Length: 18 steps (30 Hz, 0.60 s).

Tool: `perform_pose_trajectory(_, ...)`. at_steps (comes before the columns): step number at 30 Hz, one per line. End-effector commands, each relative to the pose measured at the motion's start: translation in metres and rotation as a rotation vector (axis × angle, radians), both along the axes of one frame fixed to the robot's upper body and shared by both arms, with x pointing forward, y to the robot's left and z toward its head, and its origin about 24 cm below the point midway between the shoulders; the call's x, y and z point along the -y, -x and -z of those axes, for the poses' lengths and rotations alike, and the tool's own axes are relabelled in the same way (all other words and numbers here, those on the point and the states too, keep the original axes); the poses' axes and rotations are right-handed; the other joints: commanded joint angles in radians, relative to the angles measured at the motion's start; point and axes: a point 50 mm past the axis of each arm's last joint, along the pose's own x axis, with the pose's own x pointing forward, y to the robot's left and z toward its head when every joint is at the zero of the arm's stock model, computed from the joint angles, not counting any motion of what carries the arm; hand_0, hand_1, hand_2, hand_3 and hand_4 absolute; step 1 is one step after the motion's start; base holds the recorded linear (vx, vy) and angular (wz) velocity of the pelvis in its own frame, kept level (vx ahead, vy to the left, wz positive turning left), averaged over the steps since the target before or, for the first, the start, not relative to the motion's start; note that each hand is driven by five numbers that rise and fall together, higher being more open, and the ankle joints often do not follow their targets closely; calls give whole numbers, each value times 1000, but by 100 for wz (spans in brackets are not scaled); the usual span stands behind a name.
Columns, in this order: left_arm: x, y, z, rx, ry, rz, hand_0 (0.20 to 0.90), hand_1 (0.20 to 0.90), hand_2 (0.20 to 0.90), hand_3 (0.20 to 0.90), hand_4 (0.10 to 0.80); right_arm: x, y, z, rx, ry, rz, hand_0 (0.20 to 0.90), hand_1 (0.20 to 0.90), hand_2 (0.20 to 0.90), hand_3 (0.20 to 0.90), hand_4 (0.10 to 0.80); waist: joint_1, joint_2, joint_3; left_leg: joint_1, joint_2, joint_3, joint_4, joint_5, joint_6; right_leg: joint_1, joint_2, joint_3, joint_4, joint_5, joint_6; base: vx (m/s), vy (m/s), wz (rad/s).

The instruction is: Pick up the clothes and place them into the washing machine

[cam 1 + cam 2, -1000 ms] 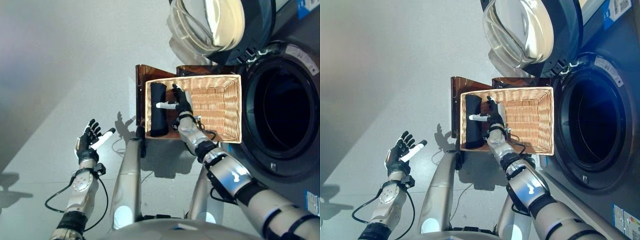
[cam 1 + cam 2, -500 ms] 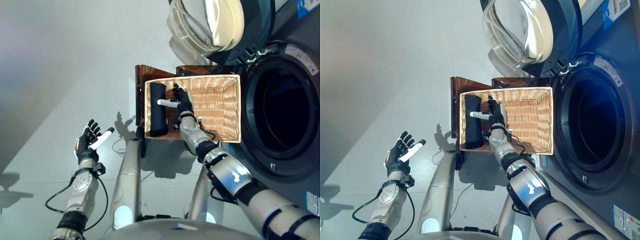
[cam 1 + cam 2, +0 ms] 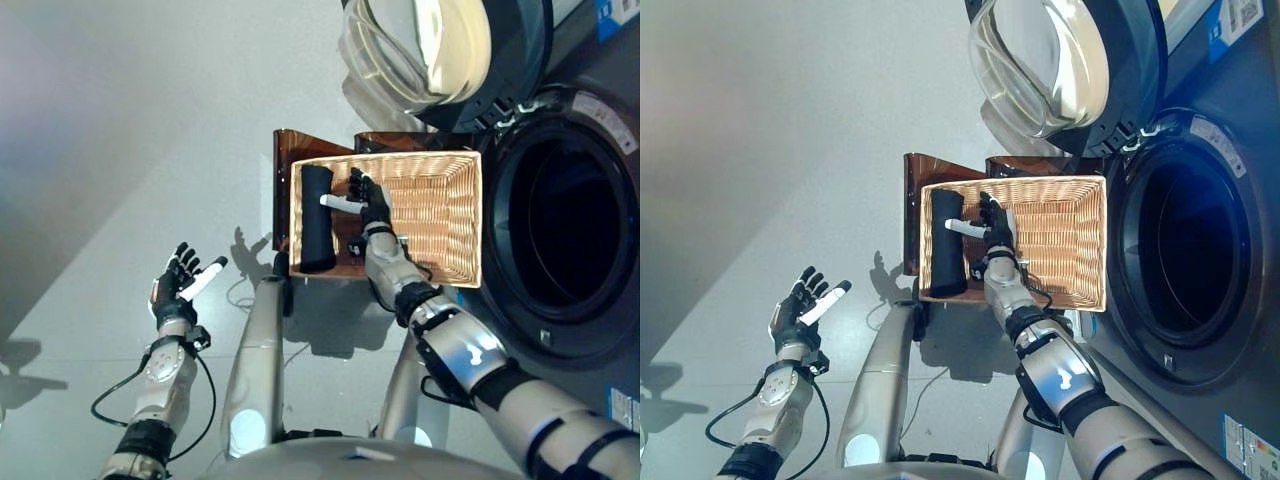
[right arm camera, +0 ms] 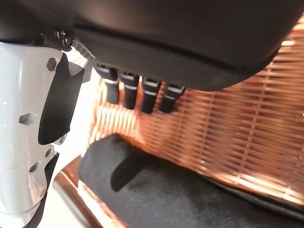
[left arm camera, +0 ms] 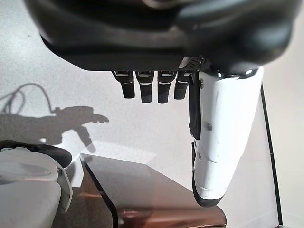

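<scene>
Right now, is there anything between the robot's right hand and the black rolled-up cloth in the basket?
Nothing: in the right wrist view only bare wicker basket wall shows between the open right hand and the black rolled cloth.

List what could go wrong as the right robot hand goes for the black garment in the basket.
1. The right robot hand is open inside the wicker basket, beside the rolled black garment and not yet around it; closing now might catch only an edge.
2. The garment lies against the basket's side wall, so fingers may snag the weave.
3. The basket sits on a small brown stand; a pull could shift it.
</scene>
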Motion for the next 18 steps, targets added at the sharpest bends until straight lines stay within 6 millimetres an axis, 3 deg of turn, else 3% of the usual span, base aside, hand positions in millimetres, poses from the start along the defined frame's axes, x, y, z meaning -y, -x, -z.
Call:
perform_pose_trajectory(1, -15, -9, -18, 76, -73, 3, 900, 900, 900, 900, 800, -55, 25, 27, -130, -121, -212, 900, 900, 900, 900, 800, 59, 25, 3, 33, 20, -25, -101, 38, -31, 71, -41, 29, -113, 99, -3, 0, 0, 0)
perform_pose_trajectory(15, -10, -11, -10, 46, -59, 12, 900, 900, 900, 900, 800, -62, 40, 45, -188, -81, -236, 900, 900, 900, 900, 800, 47, 23, -13, 118, 16, -21, -280, 123, -43, 175, -45, -16, -280, 164, 11, 6, -14, -2)
perform_pose_trajectory(16, -11, -10, -7, 35, -58, 5, 900, 900, 900, 900, 800, -63, 41, 46, -193, -79, -241, 900, 900, 900, 900, 800, 48, 26, -13, 116, 15, -20, -309, 167, -38, 175, -45, -20, -308, 206, 6, -82, 11, 5)
perform_pose_trajectory(18, -10, -10, -6, 33, -56, 1, 900, 900, 900, 900, 800, -63, 44, 50, -208, -76, -239, 900, 900, 900, 900, 800, 49, 29, -17, 127, 15, -22, -331, 178, -41, 189, -49, -31, -321, 211, 8, -31, 0, 6)
